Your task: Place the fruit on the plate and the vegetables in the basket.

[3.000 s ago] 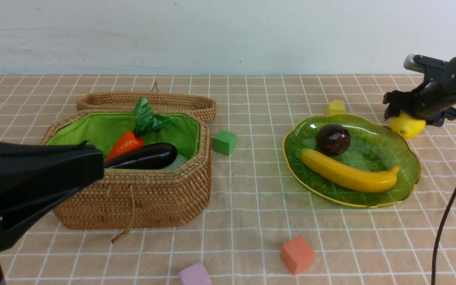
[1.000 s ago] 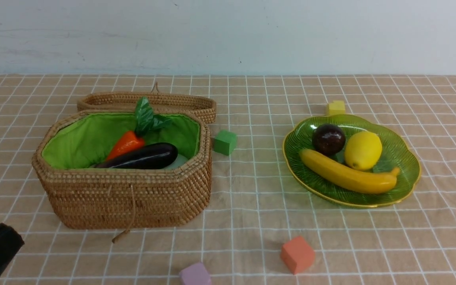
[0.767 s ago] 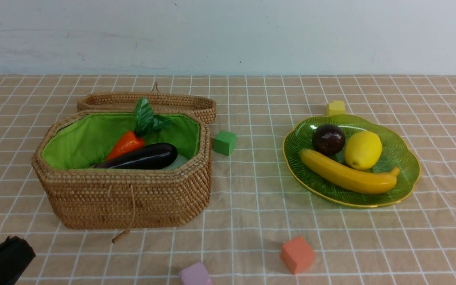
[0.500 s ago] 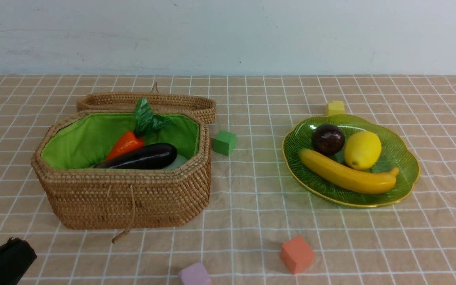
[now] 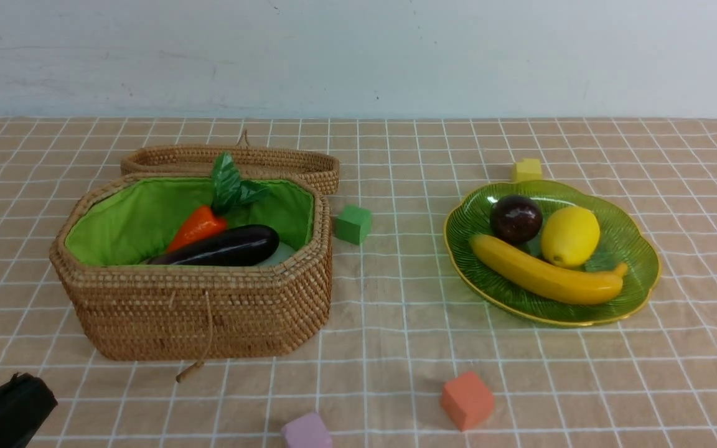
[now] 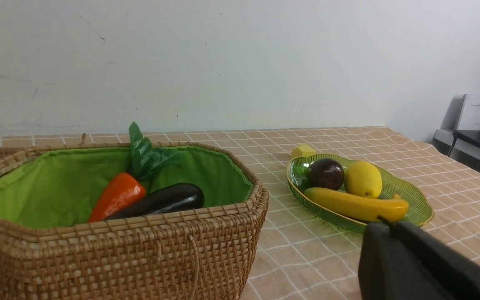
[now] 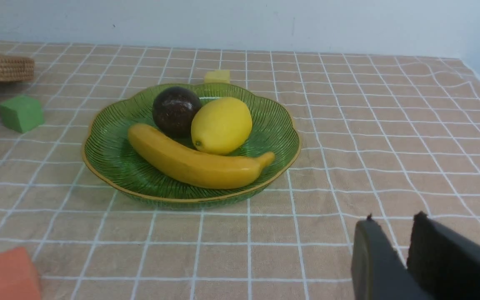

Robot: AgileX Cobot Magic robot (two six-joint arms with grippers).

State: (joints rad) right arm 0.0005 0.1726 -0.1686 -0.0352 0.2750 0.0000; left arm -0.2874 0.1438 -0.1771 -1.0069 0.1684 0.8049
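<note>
The black left gripper (image 6: 394, 227) is closed, its two fingers pressed together with no gap and nothing between them; in the front view only a dark corner of that arm (image 5: 4, 414) shows. The black right gripper (image 7: 392, 223) holds nothing, its two fingers (image 7: 373, 254) standing slightly parted with a narrow gap between them.
</note>
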